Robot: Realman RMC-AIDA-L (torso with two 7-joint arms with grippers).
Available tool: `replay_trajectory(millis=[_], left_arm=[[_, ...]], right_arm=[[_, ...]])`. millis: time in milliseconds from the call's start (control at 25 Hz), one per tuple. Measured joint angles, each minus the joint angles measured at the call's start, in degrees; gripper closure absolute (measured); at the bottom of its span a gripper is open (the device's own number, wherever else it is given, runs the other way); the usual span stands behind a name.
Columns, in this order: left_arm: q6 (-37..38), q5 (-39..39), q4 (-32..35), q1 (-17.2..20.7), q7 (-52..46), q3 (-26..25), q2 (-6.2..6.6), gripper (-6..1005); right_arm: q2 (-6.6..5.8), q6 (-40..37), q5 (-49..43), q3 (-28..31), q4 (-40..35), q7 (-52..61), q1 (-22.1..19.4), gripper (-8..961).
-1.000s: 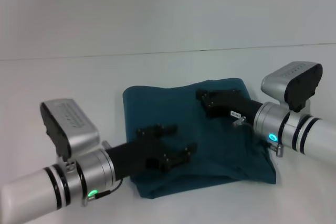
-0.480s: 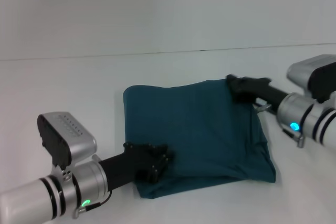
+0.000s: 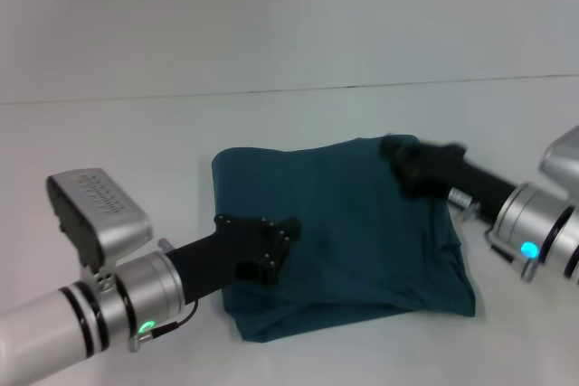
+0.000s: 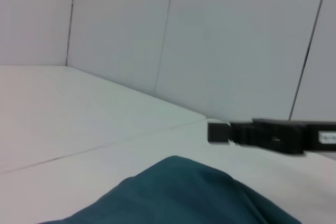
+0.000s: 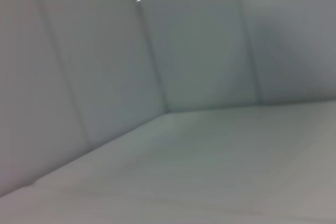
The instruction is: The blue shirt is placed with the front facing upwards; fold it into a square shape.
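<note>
Left hand point(image 3: 268, 250), nearly shut, sits on shirt point(image 3: 344, 223) beside its near-left corner; right hand point(image 3: 409, 165), likewise nearly shut, at far-right corner; dragging could undo fold.

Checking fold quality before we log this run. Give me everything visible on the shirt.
The shirt is dark teal-blue soft cloth, already folded into a rough square lying flat on the white table. No lettering, neck or sleeves show. Shallow creases run across the top, and the near edge looks thick and layered. The left claw sits at its near left edge, the right claw at its far right corner; whether the left touches the cloth cannot be told, but the right is clear of it. The left wrist view shows one rounded fold of it.
</note>
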Motion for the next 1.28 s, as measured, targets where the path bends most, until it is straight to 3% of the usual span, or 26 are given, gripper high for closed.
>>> replay_trajectory(millis=[240,480,760,1040,1280], left_arm=[[-2.7,0.4,-5.5,-4.1,-0.3,1.0,0.10,1000],[-3.5,0.8,-7.4,-3.2,0.0,0.9,0.39,999],[-3.5,2.1,-6.9,-1.1,-0.1,0.2,0.58,999],[0.6,2.1,1.6,2.6,-0.7,-1.0,0.28,998],[5.4,2.3,5.5,2.5,-4.2,-4.4,0.63,991]], right_arm=[[0.14,6.0,0.0,-3.5,2.5,-0.2,0.2,911],[-0.23,13.1,0.3,-3.4,0.5,0.3,0.4,909],[-0.37,14.1,3.6,-2.1,-3.1,2.1,-0.7,908],[-0.26,2.5,4.7,-2.4,-3.9,3.1,-3.9,906],[-0.41,-3.4,4.4,-4.7,-4.3,3.7,-6.2,905]])
